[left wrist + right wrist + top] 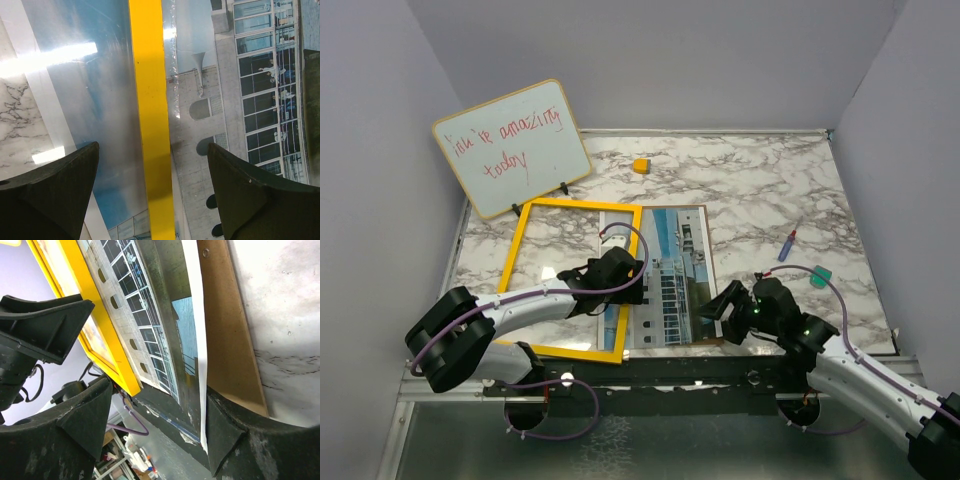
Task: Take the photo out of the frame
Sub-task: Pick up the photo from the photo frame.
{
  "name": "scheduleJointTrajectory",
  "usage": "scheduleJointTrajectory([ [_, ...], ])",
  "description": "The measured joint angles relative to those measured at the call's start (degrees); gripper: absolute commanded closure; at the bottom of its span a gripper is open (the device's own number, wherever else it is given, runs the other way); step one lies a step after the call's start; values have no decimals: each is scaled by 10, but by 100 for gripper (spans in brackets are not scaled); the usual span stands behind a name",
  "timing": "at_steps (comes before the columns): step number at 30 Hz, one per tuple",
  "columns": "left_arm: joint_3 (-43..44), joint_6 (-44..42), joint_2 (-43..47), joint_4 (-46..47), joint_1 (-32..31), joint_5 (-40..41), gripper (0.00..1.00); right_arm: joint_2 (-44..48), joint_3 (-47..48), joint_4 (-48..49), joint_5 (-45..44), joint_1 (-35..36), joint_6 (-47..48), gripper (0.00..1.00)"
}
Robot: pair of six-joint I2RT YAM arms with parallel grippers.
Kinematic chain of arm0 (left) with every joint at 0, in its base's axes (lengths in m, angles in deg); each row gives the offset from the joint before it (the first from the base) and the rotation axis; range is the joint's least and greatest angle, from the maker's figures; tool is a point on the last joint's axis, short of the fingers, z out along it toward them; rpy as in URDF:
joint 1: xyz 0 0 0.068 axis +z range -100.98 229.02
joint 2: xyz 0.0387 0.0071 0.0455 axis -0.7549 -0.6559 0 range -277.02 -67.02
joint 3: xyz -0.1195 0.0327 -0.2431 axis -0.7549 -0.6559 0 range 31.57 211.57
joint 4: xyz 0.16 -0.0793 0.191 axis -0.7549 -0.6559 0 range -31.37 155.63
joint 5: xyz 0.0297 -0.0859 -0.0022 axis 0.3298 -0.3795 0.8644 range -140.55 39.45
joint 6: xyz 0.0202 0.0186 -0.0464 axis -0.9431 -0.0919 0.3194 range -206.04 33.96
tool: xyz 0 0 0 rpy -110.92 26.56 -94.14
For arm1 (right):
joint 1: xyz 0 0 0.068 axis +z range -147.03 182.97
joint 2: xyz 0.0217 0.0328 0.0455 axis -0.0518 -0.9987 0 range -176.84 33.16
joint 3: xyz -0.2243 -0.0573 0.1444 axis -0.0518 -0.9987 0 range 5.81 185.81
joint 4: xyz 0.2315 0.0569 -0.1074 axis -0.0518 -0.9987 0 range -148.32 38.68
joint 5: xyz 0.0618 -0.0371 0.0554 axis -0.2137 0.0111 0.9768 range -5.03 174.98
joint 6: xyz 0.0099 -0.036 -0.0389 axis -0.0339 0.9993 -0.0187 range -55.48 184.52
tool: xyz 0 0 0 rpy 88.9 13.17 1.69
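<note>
The yellow frame (570, 280) lies flat on the marble table, at the left. The photo (670, 275), a white building under blue sky, lies beside it on a brown backing board (230, 330), its left part under the frame's right bar. My left gripper (620, 275) hovers open over that bar. In the left wrist view the bar (150, 100) runs between the spread fingers (255, 200), with the photo (240, 100) to its right. My right gripper (725, 312) is open at the photo's near right corner. That corner (192, 405) lies between its fingers (235, 440), unclamped.
A whiteboard (512, 148) with red handwriting leans at the back left. A small orange block (641, 165) sits at the back, a blue marker (787, 245) and a green piece (821, 275) at the right. The table's near edge (670, 355) runs just below the photo.
</note>
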Motion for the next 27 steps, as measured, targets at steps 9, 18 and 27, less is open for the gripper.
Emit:
scheduleJointTrajectory([
  [9,0,0,0,0,0,0,12,0,-4,-4,-4,0,-7,46],
  [18,0,-1,5,-8,0,0,12,-15,-23,16,-5,0,-3,58],
  [27,0,0,23,-38,0,-3,12,-72,-23,51,15,-30,34,57],
])
